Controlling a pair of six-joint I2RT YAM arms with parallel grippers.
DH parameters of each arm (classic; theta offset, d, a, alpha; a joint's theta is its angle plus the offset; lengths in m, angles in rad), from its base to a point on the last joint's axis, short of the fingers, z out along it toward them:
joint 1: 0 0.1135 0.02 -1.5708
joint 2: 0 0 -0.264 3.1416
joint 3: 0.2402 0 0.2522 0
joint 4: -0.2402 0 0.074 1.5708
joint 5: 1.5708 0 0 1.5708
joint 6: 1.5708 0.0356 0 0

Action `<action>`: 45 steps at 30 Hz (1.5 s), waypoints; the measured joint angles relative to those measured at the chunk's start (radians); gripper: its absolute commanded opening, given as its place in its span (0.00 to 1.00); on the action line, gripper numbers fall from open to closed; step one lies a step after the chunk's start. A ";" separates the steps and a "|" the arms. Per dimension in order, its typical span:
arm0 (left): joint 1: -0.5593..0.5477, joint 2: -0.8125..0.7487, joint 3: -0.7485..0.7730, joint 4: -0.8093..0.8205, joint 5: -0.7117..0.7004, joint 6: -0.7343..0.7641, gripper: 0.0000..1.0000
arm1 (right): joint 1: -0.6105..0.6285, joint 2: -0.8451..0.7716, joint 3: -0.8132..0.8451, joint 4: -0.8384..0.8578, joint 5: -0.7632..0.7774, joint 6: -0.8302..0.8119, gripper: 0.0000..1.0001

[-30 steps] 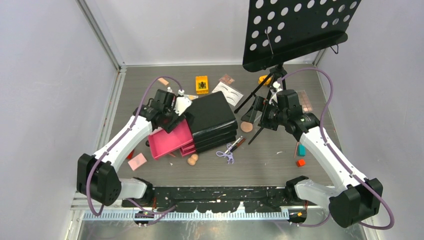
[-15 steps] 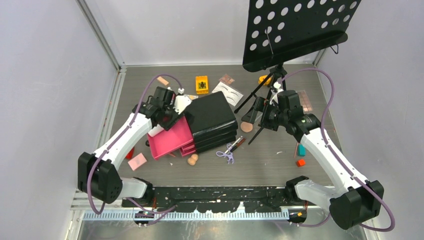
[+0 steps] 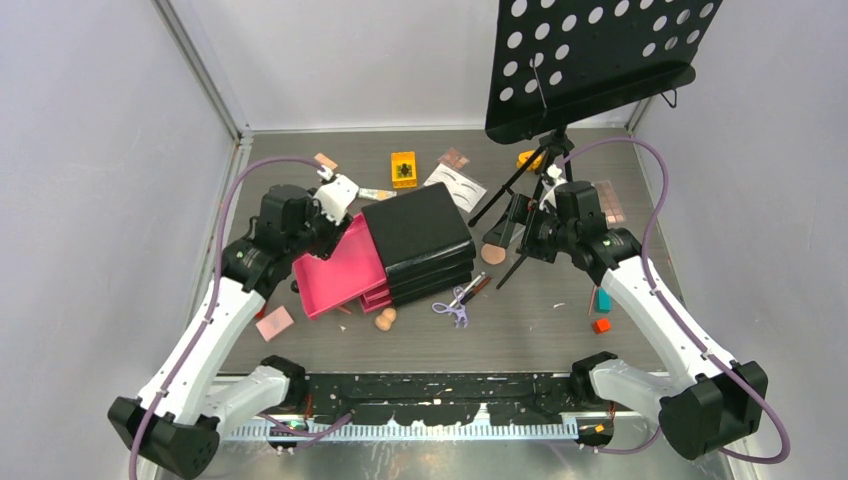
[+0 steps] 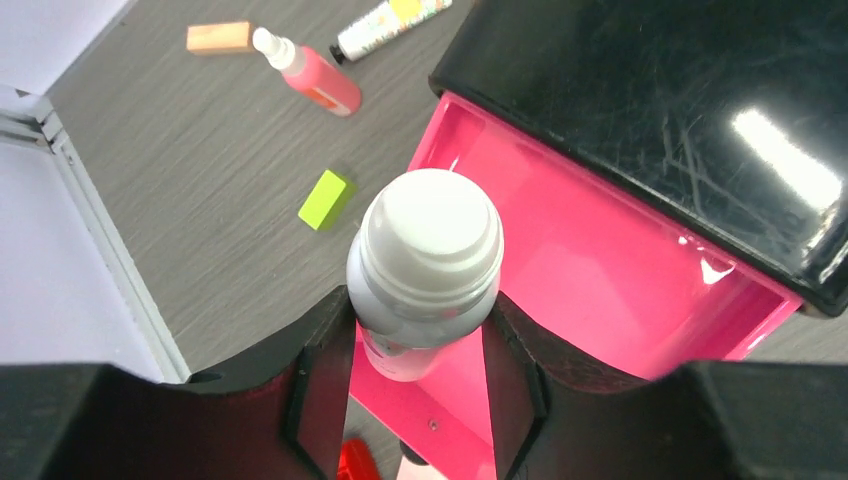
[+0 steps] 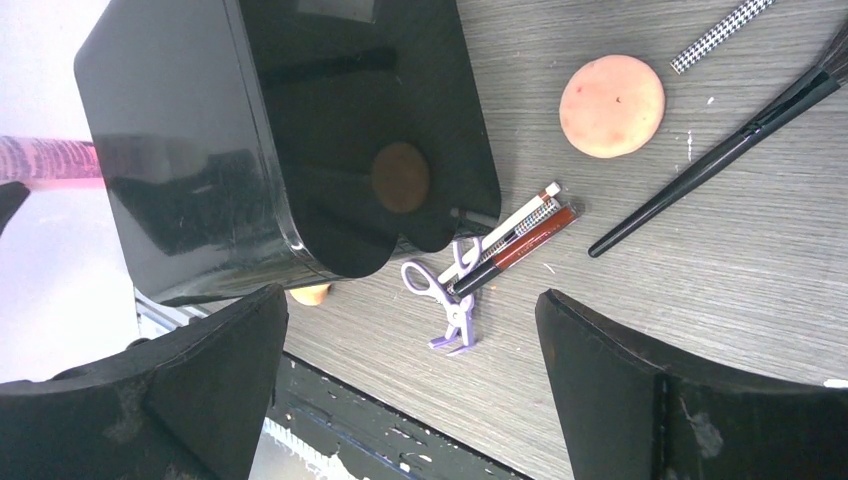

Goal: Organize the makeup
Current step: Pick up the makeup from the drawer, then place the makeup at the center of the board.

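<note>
The black chest (image 3: 420, 235) is seen near the middle of the table (image 3: 560, 345), with a glossy, scratched lid. Its top pink drawer (image 4: 600, 270) is pulled out toward the left arm, and the shiny pink floor is lit by reflections. Lower pink drawer fronts are glimpsed beneath it in the overhead view.

The white bottle (image 4: 425, 260) is pinched between the fingers of the left gripper (image 4: 420, 330), whose jaws are pressed against its sides. It is held over the left corner of the open drawer, with its rounded, ridged white cap pointing back toward the wrist. Whether it touches the drawer cannot be told.

The right gripper (image 5: 410, 300) is held above the table just right of the chest, its jaws spread wide with nothing between them.

Loose makeup is scattered around the chest. A black brush (image 5: 720, 160) and a round peach sponge (image 5: 612, 105) are seen to its right. Lilac scissors (image 5: 445, 300) lie at its near corner, touching two thin pencils (image 5: 520, 235). Behind the chest a white eyebrow card (image 3: 455, 187) is laid. To the left a pink tube (image 4: 310, 75) with a white cap, a peach block (image 4: 218, 37) and a lime block (image 4: 326, 198) are found on the table.
</note>
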 measured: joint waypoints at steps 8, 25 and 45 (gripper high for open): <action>0.035 -0.050 -0.104 0.131 0.005 -0.122 0.05 | 0.000 0.000 -0.012 0.001 0.000 0.001 0.98; 0.314 0.121 -0.044 0.502 0.015 -0.362 0.05 | 0.000 0.018 -0.017 0.005 0.000 0.005 0.98; 0.496 0.594 -0.217 1.129 0.018 -0.430 0.07 | 0.000 0.182 -0.018 0.056 0.001 0.002 0.98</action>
